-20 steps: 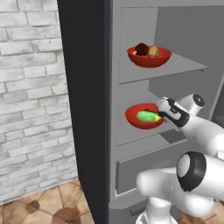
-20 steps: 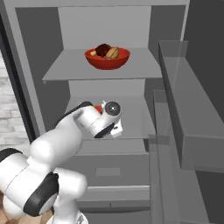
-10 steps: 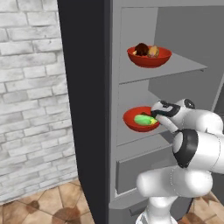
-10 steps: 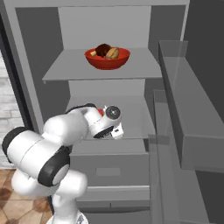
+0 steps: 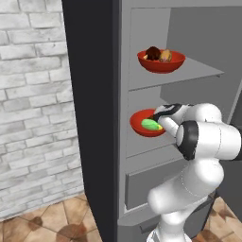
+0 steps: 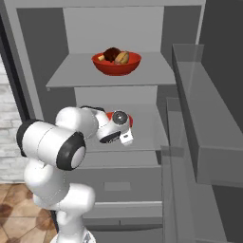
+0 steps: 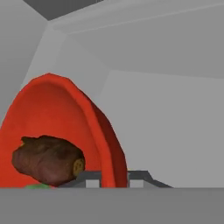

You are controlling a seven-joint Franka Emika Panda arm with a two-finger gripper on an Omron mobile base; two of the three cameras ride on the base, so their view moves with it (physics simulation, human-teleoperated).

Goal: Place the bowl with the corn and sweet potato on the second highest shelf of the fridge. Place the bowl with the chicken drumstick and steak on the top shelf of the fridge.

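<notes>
The bowl with the corn and sweet potato [image 5: 147, 125], centre frame, has its rim pinched by the gripper [image 7: 114, 179].

A whitewashed brick wall [image 5: 33, 108] of pale grey-white blocks with darker mortar lines covers the left side of the left base view, from the top edge down to the floor. A sliver of the same brickwork [image 6: 6, 123] shows at the left edge of the right base view. Below it lies a floor of terracotta-brown tiles [image 5: 52, 222] with darker mottled patches and light grout lines, along the bottom left of the left base view and in the lower left corner of the right base view.
</notes>
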